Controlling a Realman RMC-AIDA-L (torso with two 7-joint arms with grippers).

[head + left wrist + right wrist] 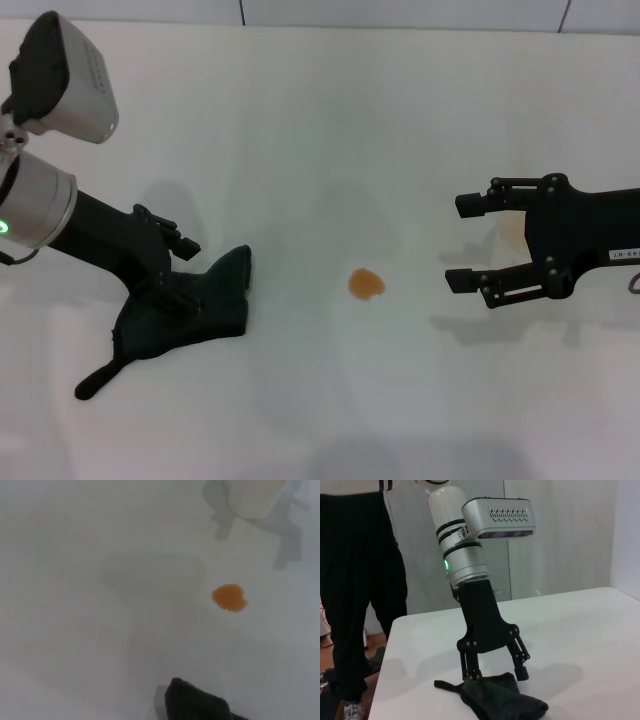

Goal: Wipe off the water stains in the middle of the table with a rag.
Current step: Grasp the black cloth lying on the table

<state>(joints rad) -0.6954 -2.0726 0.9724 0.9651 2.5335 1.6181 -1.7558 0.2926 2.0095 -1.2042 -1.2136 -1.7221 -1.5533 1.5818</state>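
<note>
The rag (pixel 195 312) lies dark and crumpled on the white table (pixel 330 130) at the left, its thin tail (pixel 95 382) pointing toward the front. My left gripper (pixel 175 270) is open and lowered onto the rag. The right wrist view shows the gripper (pixel 497 674) with its fingertips (pixel 521 672) spread over the rag (pixel 507 702). The water stain (pixel 366 284) is a small orange-brown blot in the middle of the table, apart from the rag; it also shows in the left wrist view (pixel 230 598), beyond a corner of the rag (pixel 195 705). My right gripper (pixel 458 243) hovers open and empty to the right of the stain.
A translucent whitish cup (pixel 255 497) stands beyond the stain, showing faintly between the right gripper's fingers in the head view (pixel 512 232). A person in black (pixel 360 580) stands at the table's left end behind the left arm.
</note>
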